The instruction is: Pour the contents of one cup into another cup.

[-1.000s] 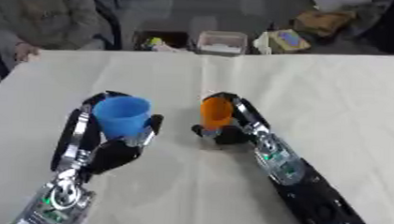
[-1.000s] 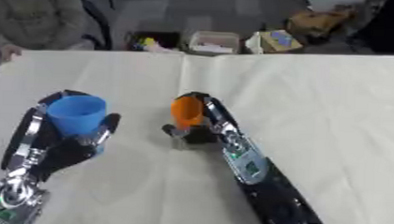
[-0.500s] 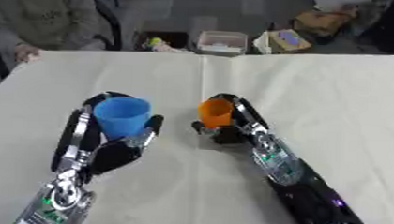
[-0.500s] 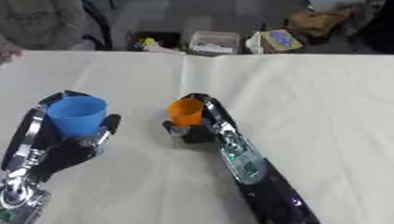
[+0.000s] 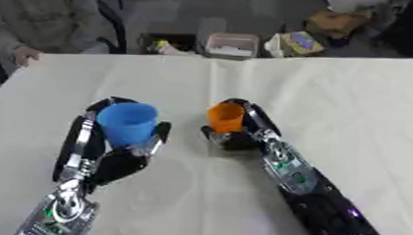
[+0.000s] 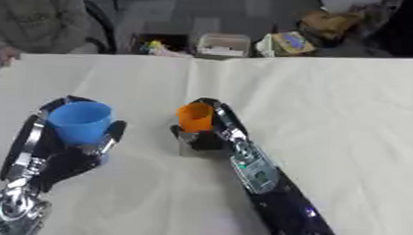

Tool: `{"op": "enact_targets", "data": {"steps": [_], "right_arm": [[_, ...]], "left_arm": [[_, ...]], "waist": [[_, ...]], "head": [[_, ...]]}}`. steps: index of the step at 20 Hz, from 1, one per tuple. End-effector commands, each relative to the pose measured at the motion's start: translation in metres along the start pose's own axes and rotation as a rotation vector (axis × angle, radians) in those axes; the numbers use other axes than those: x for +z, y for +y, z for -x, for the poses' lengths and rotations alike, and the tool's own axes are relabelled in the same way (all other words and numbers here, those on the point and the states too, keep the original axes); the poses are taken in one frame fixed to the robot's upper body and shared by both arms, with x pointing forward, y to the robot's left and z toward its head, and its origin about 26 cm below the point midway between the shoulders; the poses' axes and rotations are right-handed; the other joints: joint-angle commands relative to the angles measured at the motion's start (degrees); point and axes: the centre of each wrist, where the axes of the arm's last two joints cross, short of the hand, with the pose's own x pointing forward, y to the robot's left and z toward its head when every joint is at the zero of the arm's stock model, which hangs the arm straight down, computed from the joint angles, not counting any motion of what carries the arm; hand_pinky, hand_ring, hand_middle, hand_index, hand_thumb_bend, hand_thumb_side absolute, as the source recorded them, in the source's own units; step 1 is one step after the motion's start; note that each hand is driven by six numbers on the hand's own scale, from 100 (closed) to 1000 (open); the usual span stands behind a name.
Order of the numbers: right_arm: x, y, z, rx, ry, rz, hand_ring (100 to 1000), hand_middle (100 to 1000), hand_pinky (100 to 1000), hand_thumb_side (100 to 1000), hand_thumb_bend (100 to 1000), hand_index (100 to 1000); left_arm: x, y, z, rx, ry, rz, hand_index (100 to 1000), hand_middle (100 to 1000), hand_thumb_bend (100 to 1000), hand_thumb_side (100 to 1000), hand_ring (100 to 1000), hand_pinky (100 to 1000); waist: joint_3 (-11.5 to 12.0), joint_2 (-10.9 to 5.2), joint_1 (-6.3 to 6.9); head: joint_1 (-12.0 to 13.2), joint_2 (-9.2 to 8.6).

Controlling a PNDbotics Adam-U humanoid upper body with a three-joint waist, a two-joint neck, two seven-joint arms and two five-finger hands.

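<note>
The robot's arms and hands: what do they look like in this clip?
Both are mostly black. The left hand has black fingers edged with silver links and a round silver joint at the wrist. The right hand is black, on a long glossy black forearm carrying a green patch with silver fittings and a small purple light lower down.

- Table [image 5: 357, 95] fills most of the view; both cups sit near its middle, side by side, apart.
- Larger cup [image 5: 127, 123] at left, upright, inside left hand [image 5: 114, 158], fingers curled round it.
- Smaller cup [image 5: 225, 117] to its right, upright, in right hand [image 5: 244, 133].
- Behind table's far edge: box [image 5: 232, 44], w/ clutter beside it.
</note>
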Motion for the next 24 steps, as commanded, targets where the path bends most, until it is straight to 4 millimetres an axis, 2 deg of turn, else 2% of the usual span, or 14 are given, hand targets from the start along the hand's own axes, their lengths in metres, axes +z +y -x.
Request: {"op": "enact_targets", "data": {"steps": [1, 4, 5, 6, 13, 20, 24], "right_arm": [[-0.006, -0.014, -0.016, 0.010, -0.052, 0.018, 282, 378, 187, 100, 221, 503], [-0.004, -0.025, -0.022, 0.027, -0.072, 0.022, 280, 379, 183, 100, 223, 504], [-0.004, -0.029, -0.024, 0.035, -0.077, 0.022, 280, 379, 183, 100, 191, 504], [-0.003, -0.033, -0.026, 0.044, -0.081, 0.023, 280, 379, 181, 100, 221, 504], [0.004, -0.069, -0.042, 0.123, -0.124, 0.025, 275, 378, 172, 100, 206, 506], [0.007, -0.107, -0.072, 0.202, -0.194, 0.027, 273, 379, 164, 100, 212, 509], [0.006, -0.121, -0.092, 0.252, -0.236, 0.005, 273, 381, 159, 100, 221, 512]], "left_arm": [[-0.001, 0.010, -0.011, -0.012, -0.040, -0.017, 349, 100, 388, 100, 100, 100], [0.002, 0.014, -0.015, -0.016, -0.046, -0.020, 350, 100, 388, 100, 100, 100], [0.003, 0.015, -0.015, -0.020, -0.046, -0.019, 350, 100, 388, 100, 100, 100], [0.004, 0.016, -0.016, -0.023, -0.046, -0.017, 350, 100, 389, 100, 100, 100], [0.011, 0.022, -0.013, -0.054, -0.033, 0.008, 350, 100, 389, 100, 100, 100], [0.018, 0.025, -0.007, -0.078, -0.015, 0.032, 351, 100, 390, 100, 100, 100], [0.023, 0.026, 0.000, -0.095, 0.005, 0.051, 350, 100, 390, 100, 100, 100]], "waist": [[-0.1, -1.40, -0.18], [-0.3, -1.70, -0.40], [-0.5, -1.81, -0.52], [-0.6, -1.91, -0.63], [-1.8, -2.90, -2.05], [-2.9, -3.94, -3.90], [-3.5, -4.50, -4.78]], "head": [[0.1, -0.65], [0.3, -0.70], [0.3, -0.78], [0.4, -0.83], [0.9, -0.88], [1.1, -0.80], [1.4, -0.65]]}}
